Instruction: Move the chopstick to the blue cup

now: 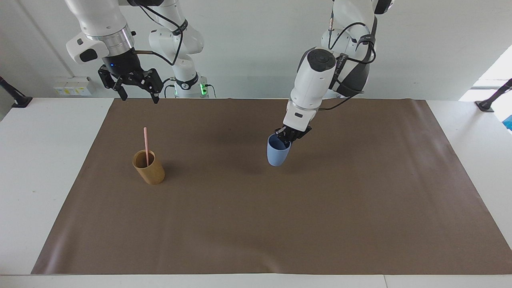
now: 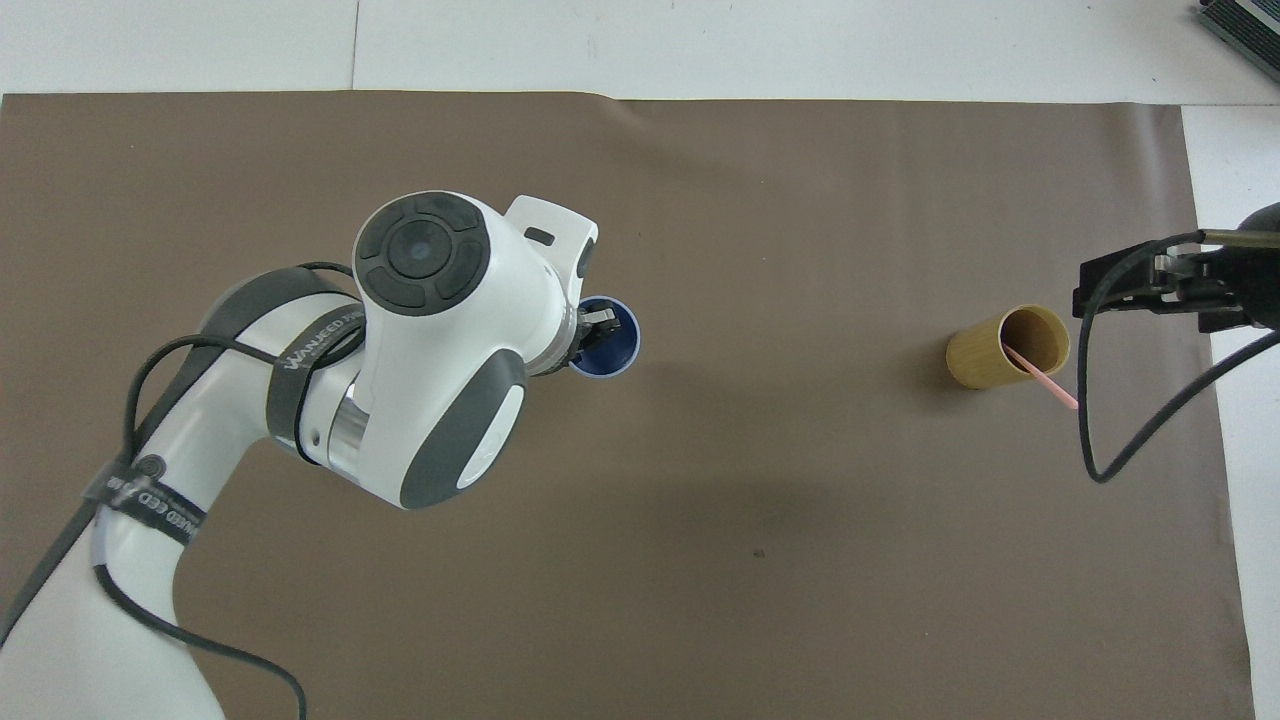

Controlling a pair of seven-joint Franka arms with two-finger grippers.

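The light-blue cup (image 1: 277, 155) (image 2: 612, 345) hangs slightly tilted just over the middle of the brown mat. My left gripper (image 1: 285, 137) (image 2: 596, 326) is shut on its rim, with one finger inside the cup. The pale-pink chopstick (image 1: 146, 145) (image 2: 1046, 381) stands leaning in the tan cup (image 1: 149, 169) (image 2: 990, 352) toward the right arm's end of the table. My right gripper (image 1: 137, 97) (image 2: 1142, 294) is open and holds nothing. It is raised over the mat's edge at the right arm's end, above and beside the tan cup.
A brown mat (image 1: 280, 224) covers most of the white table (image 1: 48, 168). Black clamp posts (image 1: 490, 100) stand at the table's corners nearest the robots. A dark device (image 2: 1245, 25) sits at the table's farthest corner on the right arm's end.
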